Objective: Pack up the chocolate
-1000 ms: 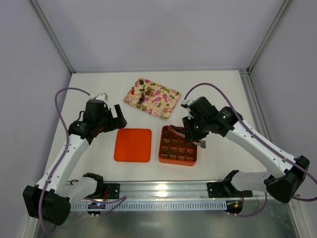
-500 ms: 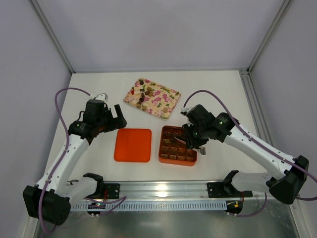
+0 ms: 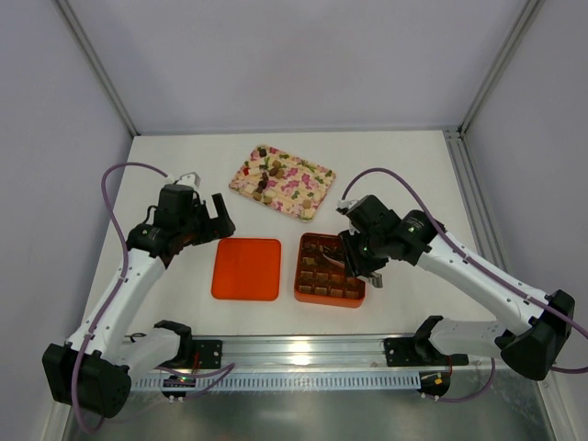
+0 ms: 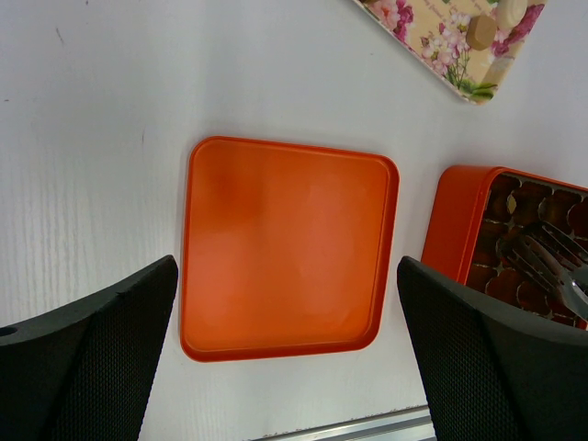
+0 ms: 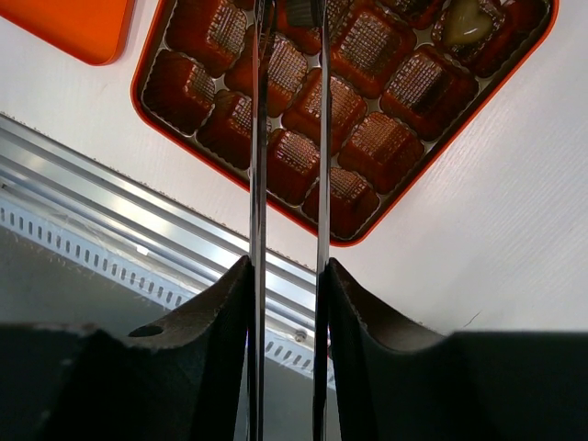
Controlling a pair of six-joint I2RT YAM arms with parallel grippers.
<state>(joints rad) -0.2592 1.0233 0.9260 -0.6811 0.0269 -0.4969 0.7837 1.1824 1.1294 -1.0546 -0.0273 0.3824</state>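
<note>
Top external view sets the orange box (image 3: 326,299) and the orange lid (image 3: 246,269) side by side, nearest the arm bases. Above the box, the right gripper (image 5: 290,9) reaches thin metal tongs down to the cells. They stand a narrow gap apart with a dark chocolate lump (image 5: 301,9) between the tips. Whether they pinch it or have let go I cannot tell, since the tips run off the wrist picture's edge. A tan heart-shaped piece (image 5: 464,23) sits in a corner cell; whether the other ribbed brown cells are filled I cannot tell.

Just beyond, the left gripper (image 4: 287,271) hangs above the lid, jaws wide apart and empty. Farthest back, the floral tray (image 3: 308,197) holds the loose chocolate (image 3: 266,175), its near corner close behind the box.

The step in hand looks like seating one lump in a cell. Next, I judge, the tongs must part enough to free it, rise straight up clear of the cell walls, then travel to the tray for another.
</note>
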